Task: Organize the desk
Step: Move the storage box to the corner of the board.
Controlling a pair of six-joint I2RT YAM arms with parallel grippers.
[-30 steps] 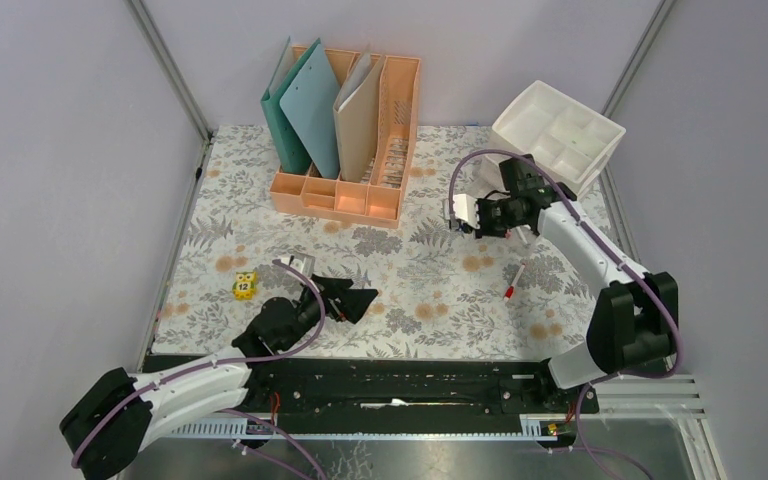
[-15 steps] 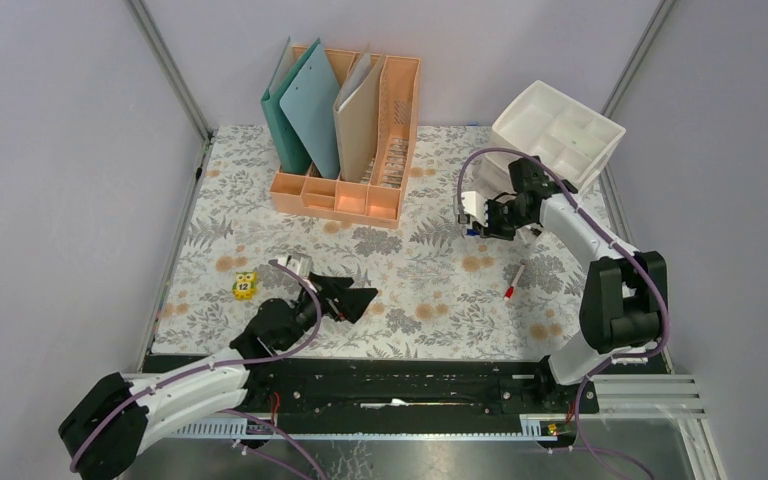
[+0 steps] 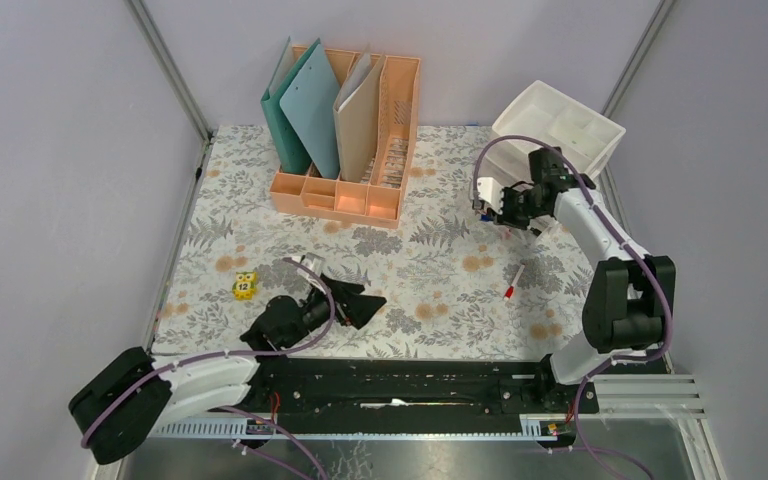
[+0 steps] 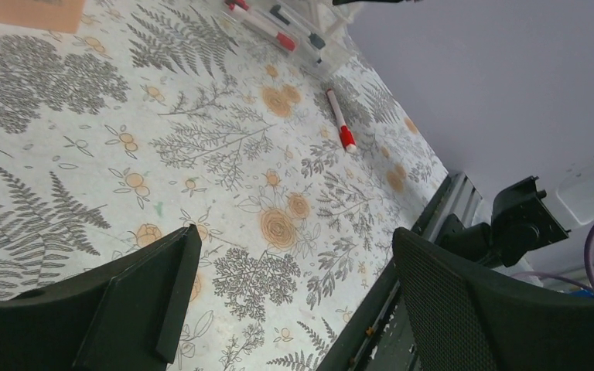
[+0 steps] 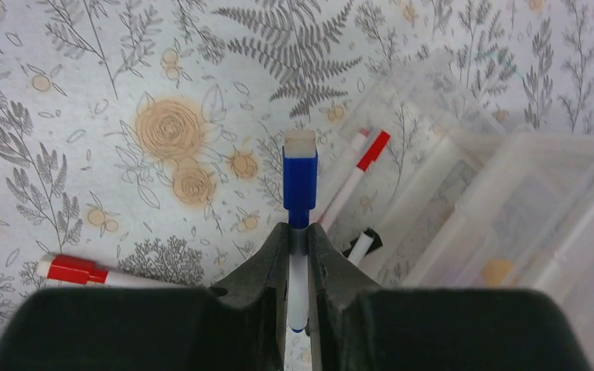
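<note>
Right gripper (image 3: 500,205), carrying the blue-capped marker (image 5: 299,179), is moving right and far across the desk (image 3: 440,290), closing in on the white drawer unit (image 3: 560,125). Right arm's elbow is folding up, with the forearm swinging toward the right edge. Left gripper (image 3: 355,303) is creeping slightly right and near. Left arm's shoulder is shifting right along the near edge.

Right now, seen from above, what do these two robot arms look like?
The left arm and right arm are both built of smooth white shells joined by chunky black joints. A thin purple cable loops along each. The jaws are matte black wedges, one inner face finely meshed. I see no lettering.
</note>
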